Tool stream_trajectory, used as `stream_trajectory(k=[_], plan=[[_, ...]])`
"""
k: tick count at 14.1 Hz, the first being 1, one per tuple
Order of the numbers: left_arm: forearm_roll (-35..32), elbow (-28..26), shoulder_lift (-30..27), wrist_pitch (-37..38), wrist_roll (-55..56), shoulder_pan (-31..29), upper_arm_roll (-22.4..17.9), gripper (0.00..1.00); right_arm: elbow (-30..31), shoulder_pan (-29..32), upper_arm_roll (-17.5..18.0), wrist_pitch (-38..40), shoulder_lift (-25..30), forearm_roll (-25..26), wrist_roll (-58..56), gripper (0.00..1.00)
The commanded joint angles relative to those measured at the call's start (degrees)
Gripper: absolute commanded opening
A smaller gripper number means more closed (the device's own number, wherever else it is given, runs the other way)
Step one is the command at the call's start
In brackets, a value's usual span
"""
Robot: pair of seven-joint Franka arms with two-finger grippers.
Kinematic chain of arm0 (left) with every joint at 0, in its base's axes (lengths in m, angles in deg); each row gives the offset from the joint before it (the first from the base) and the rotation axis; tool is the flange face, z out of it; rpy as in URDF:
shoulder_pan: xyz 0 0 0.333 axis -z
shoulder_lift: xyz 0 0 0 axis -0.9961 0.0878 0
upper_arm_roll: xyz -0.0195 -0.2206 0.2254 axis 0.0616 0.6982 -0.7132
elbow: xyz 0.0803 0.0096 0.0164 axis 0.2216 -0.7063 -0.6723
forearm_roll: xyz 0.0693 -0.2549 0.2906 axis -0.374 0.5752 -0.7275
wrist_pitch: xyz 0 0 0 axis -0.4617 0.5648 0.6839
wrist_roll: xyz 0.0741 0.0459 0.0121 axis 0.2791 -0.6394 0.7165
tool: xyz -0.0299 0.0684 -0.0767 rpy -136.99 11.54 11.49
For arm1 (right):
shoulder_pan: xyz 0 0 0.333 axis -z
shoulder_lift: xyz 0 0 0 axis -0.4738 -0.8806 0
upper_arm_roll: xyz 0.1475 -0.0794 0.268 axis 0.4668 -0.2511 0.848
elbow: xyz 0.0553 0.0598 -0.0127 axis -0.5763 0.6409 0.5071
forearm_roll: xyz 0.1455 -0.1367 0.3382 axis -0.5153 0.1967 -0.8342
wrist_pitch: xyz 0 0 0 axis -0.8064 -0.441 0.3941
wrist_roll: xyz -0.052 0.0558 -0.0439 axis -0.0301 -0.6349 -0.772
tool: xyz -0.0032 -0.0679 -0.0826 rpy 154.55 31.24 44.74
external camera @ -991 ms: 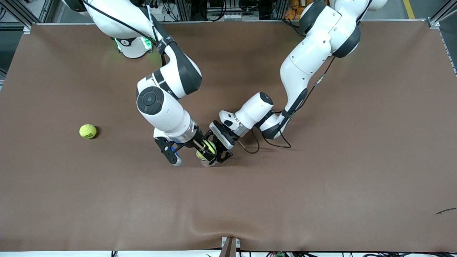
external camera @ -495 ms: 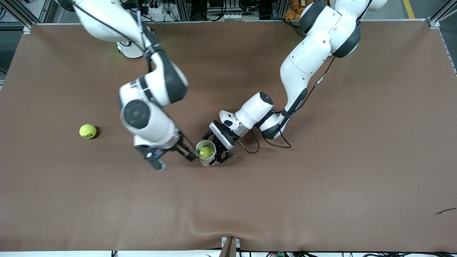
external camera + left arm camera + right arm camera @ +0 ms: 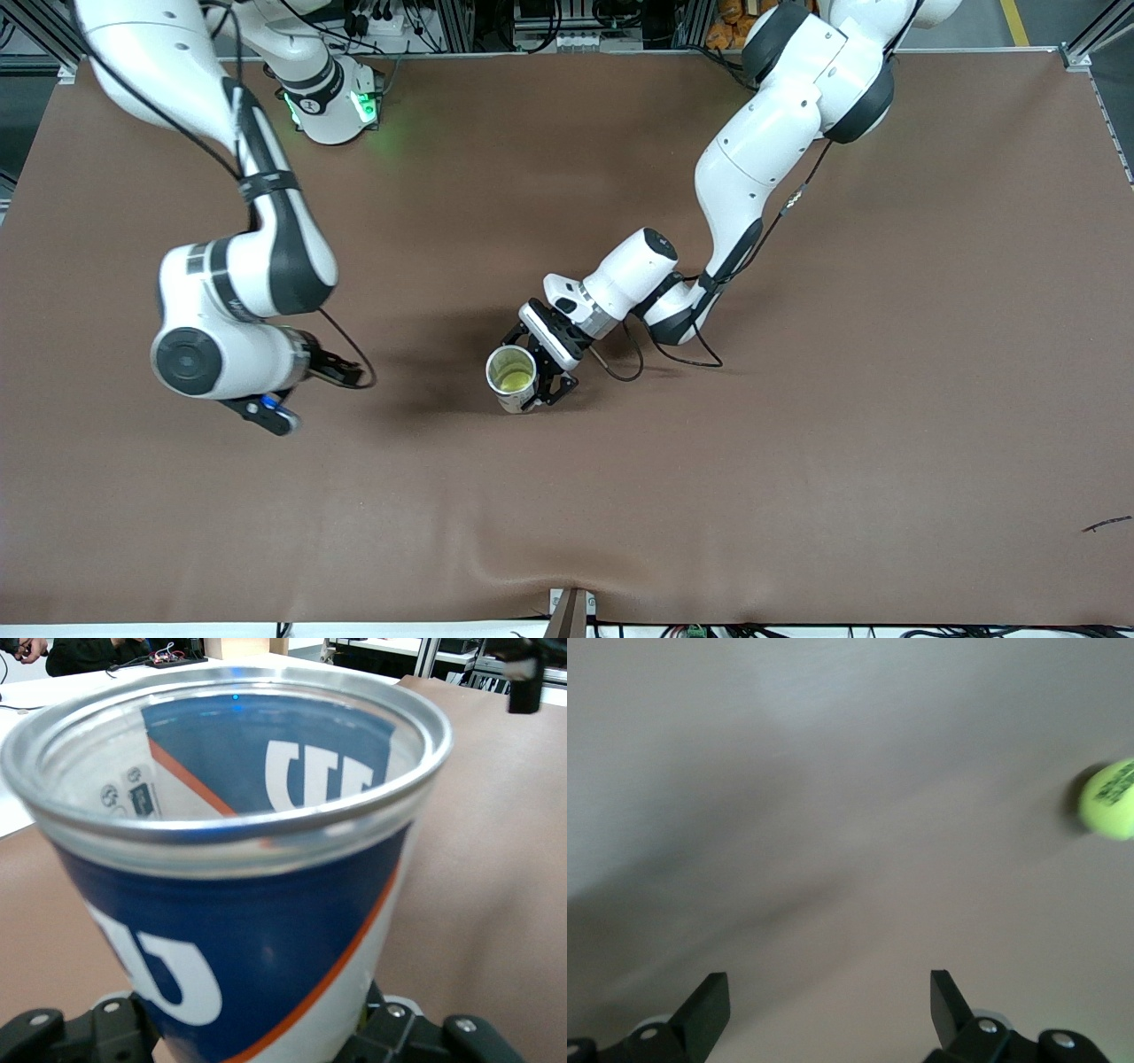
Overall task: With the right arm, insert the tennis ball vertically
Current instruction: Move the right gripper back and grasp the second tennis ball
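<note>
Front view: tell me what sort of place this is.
Probably a robotics lab: two white arms bolted along a brown-covered table, aluminium framing and cabling at its edge, a ball can as test prop.

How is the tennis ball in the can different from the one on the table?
The ball in the can sits inside the upright can, only its top showing; the loose ball lies bare on the table, black print showing. The canned one is at the left gripper; the loose one lies near the open, empty right gripper. Both are yellow-green.
</note>
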Motion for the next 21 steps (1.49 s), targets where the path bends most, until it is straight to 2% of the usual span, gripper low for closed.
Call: stream_trajectory(k=[1, 3, 6, 11, 13, 16, 21], plan=[[0.00, -0.06, -0.12, 0.16, 0.00, 0.49, -0.57, 0.82, 14.83, 6.27, 1.22, -8.33, 7.66, 2.13, -10.10, 1.00], [0.00, -0.06, -0.12, 0.16, 0.00, 0.40, -0.57, 0.81, 19.06, 11.89, 1.22, -12.82, 7.58, 2.13, -20.64, 1.00], [0.09, 0.11, -0.12, 0.25, 0.00, 0.40, -0.57, 0.81, 20.05, 18.75, 1.22, -13.98, 6.79, 2.83, -36.29, 1.00], [0.00, 0.11, -0.12, 0.16, 0.00, 0.31, -0.57, 0.81, 21.01, 24.74, 1.22, -15.21, 3.63, 3.89, -51.08, 1.00], [0.00, 0.03, -0.12, 0.16, -0.08, 0.31, -0.75, 0.81, 23.37, 25.63, 1.22, -17.83, 3.62, 4.15, -52.50, 1.00], [0.00, 0.03, -0.12, 0.25, -0.08, 0.40, -1.53, 0.81, 28.21, 25.72, 1.14, -27.06, 3.62, 4.77, -53.21, 1.00], [0.00, 0.11, -0.03, 0.25, 0.00, 0.57, -1.81, 0.81, 28.31, 25.81, 1.14, -30.49, 2.13, 4.77, -53.21, 1.00]])
